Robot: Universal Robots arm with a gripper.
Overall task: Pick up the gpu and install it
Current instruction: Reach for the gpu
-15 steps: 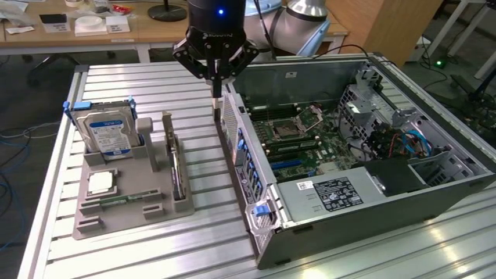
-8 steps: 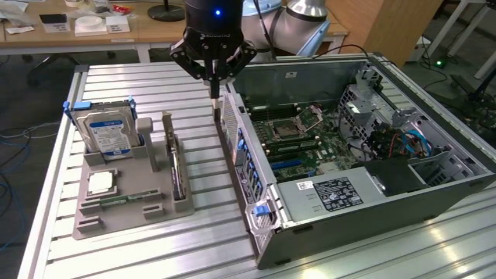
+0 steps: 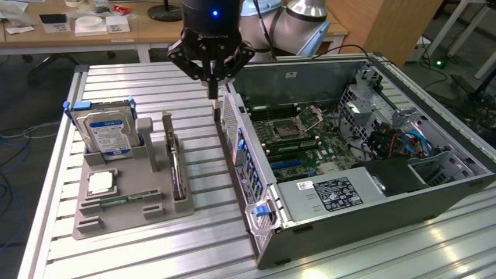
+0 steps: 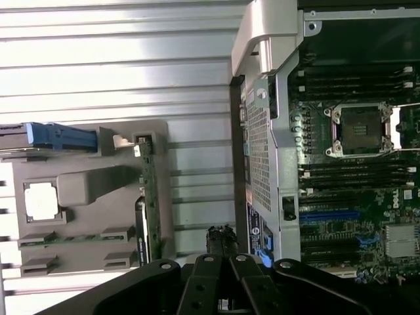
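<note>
Gripper (image 3: pixel 213 100) hovering just beside the open computer case (image 3: pixel 256 192), fingers pinched together on nothing, gpu (image 3: pixel 178 171) standing on edge in a gray holder (image 3: pixel 132 203) near that case

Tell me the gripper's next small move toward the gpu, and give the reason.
Probably a sideways shift toward the exterior view's left. The gripper hangs shut, holding nothing, above the gap between the gray tray and the computer case. The gpu stands on edge in the tray, off to that side.
</note>
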